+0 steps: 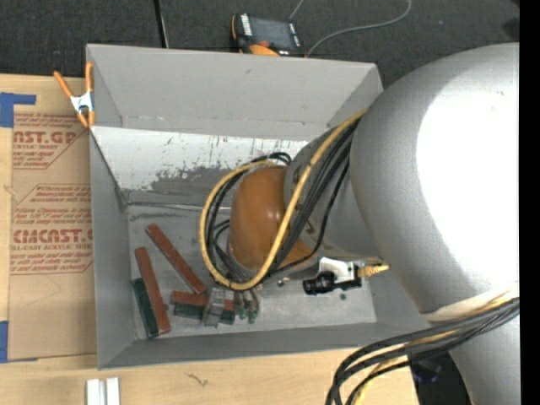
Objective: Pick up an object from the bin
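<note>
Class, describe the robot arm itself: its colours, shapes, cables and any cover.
The arm is a big, smooth, rounded silver-grey shell. At its wrist sits a glossy orange-brown domed cover. Black and yellow cables loop round the cover, and more black cables trail below the shell. A small black and white fitting sticks out beside the wrist.

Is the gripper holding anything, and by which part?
Cannot tell. The gripper is down by a short brown stick near the bin's front wall; no hold shows.

Cardboard (pixel 42 192) reads, seemingly, "CELL-CAST ACRYLIC SHEET".
</note>
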Available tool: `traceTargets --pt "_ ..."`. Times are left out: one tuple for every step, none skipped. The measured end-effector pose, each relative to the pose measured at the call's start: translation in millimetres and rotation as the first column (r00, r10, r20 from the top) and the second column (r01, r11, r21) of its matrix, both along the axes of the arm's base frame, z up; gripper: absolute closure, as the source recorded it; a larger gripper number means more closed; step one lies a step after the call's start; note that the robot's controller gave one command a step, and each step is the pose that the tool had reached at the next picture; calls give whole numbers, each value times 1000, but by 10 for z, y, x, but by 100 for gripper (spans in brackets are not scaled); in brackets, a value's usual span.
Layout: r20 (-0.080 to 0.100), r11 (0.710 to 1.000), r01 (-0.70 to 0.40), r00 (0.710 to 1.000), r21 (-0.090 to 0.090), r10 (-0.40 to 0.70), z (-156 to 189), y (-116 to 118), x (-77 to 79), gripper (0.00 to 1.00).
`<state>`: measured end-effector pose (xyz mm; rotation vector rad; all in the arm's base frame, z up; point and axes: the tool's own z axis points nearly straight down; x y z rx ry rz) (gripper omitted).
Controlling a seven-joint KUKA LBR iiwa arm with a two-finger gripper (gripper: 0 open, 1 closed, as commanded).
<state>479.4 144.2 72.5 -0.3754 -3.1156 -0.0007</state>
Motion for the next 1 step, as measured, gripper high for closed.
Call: traceTargets --pt "12 1000 6 1000 2 -6 1181 -5 218 100"
